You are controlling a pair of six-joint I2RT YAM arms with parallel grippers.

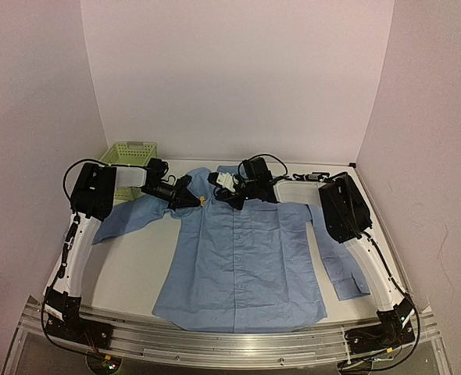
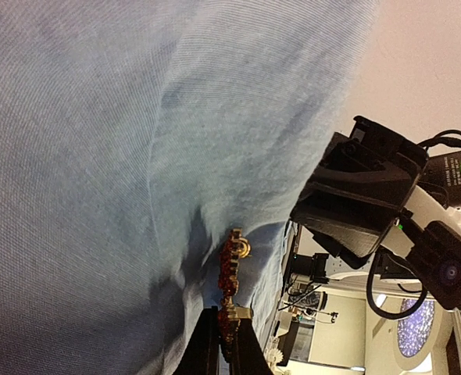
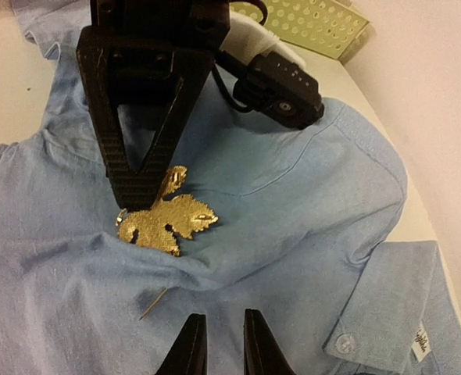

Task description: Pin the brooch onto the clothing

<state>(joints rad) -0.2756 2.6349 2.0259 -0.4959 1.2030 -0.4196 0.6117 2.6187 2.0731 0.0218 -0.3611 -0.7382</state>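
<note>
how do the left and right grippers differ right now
The left gripper is shut on the brooch; the right gripper holds nothing. The left fingers pinch together at their tips; the right fingers stand slightly apart. Both are low over the shirt, facing each other.

Left arm (image 1: pixel 68 254) and right arm (image 1: pixel 377 266): white lower links, black boxy upper housings, black bases (image 1: pixel 62 312) on a metal rail (image 1: pixel 230 344). Black cables (image 1: pixel 69 173) loop along both. Left gripper (image 3: pixel 141 197) has black ribbed fingers forming a V; right gripper (image 3: pixel 221 320) fingers black, smooth, tapered.
</note>
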